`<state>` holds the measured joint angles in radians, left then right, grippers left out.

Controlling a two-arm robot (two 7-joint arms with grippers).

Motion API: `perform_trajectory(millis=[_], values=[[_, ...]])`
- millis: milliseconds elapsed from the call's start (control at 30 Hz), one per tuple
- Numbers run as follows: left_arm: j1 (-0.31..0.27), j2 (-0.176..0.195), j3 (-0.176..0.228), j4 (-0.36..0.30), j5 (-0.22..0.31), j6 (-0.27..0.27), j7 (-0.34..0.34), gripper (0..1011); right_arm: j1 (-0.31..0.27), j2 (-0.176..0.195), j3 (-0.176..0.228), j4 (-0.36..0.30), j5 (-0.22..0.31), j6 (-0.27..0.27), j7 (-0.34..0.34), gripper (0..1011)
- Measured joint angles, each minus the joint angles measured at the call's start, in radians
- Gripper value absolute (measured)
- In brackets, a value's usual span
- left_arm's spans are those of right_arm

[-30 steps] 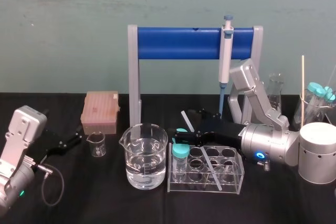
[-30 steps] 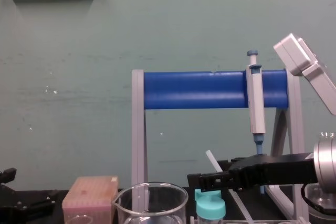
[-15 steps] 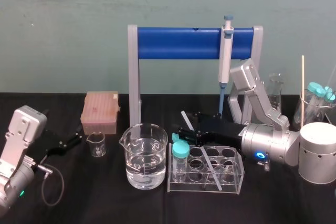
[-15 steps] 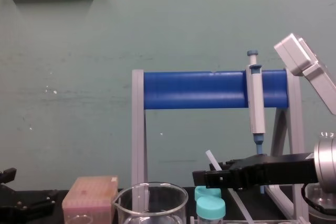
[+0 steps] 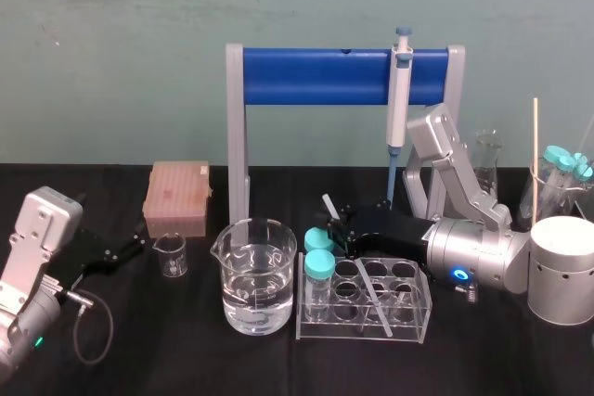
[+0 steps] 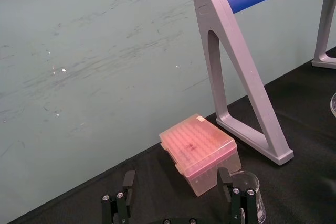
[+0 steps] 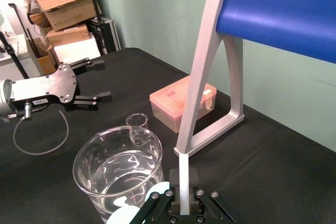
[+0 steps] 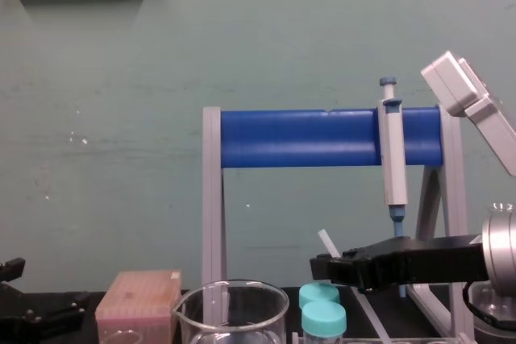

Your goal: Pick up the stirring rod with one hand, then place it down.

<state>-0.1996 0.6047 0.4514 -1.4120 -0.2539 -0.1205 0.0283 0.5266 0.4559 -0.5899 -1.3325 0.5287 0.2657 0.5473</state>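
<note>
The stirring rod (image 5: 329,207) is a thin whitish rod leaning up and back out of the clear tube rack (image 5: 408,314), with its lower part lying across the rack's wells. My right gripper (image 5: 342,228) reaches in from the right, just above the rack's back left corner, and is shut on the rod's upper part. In the right wrist view the rod (image 7: 184,163) stands clamped between the narrow black jaws of the right gripper (image 7: 184,181). From the chest, the rod's tip (image 8: 326,240) pokes up above the gripper (image 8: 321,267). My left gripper (image 5: 132,248) rests parked and open at the far left.
A beaker of water (image 5: 258,275) stands left of the rack, and two teal-capped tubes (image 5: 319,264) sit at the rack's left end. Behind is the blue stand (image 5: 316,76) with a hanging pipette (image 5: 399,90). A pink tip box (image 5: 176,197), a small beaker (image 5: 171,255) and a white cylinder (image 5: 561,271) stand around.
The right gripper's jaws have closed from wide open onto the stirring rod. The arm has stayed in place; the left arm has not moved.
</note>
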Motion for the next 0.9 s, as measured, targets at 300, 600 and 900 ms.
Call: perform_trajectory(millis=[300,600,900], values=[[0.000,0.000,0.000,0.000,0.000,0.000,0.000,1000,-0.002,0.000,0.001,0.000,0.000,-0.008,0.003,68],[0.000,0.000,0.000,0.000,0.000,0.000,0.000,1000,-0.044,-0.007,0.038,-0.015,0.021,-0.099,0.007,69],[0.000,0.000,0.000,0.000,0.000,0.000,0.000,1000,-0.133,-0.001,0.089,-0.060,0.007,-0.270,-0.007,69]])
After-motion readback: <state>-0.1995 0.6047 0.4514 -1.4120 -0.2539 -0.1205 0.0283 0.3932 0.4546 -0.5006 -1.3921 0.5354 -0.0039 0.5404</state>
